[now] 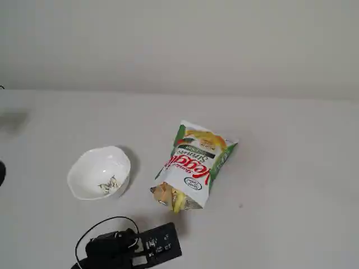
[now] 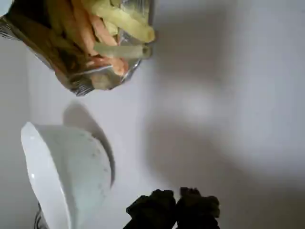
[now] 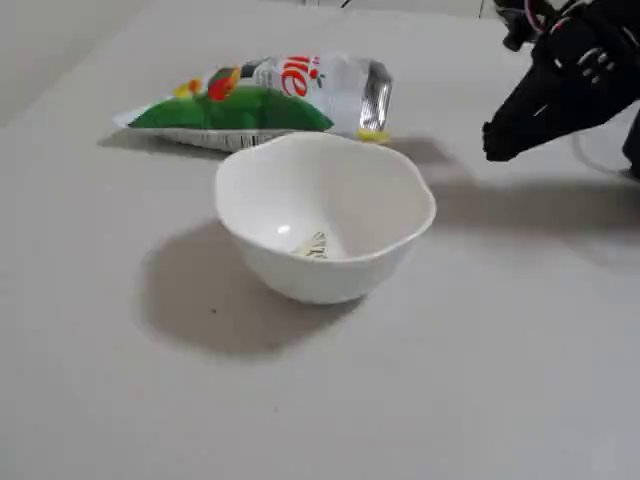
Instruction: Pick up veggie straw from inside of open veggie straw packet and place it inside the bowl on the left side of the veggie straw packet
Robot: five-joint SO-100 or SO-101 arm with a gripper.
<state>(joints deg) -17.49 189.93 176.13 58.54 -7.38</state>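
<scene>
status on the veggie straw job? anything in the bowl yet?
Nothing done yet: the bowl holds no straw, only its sprig mark. The tool is short of the veggie straw packet and carries nothing; whether it is open is unclear. Pale veggie straws still poke from the packet's mouth. Reach, grasp and drop all remain.

A white snack packet with green edges and red lettering lies flat on the table, its open end spilling pale yellow and orange sticks. One pale yellow veggie straw lies across the mouth. A white wavy-rimmed bowl sits upright near the packet, empty.
</scene>
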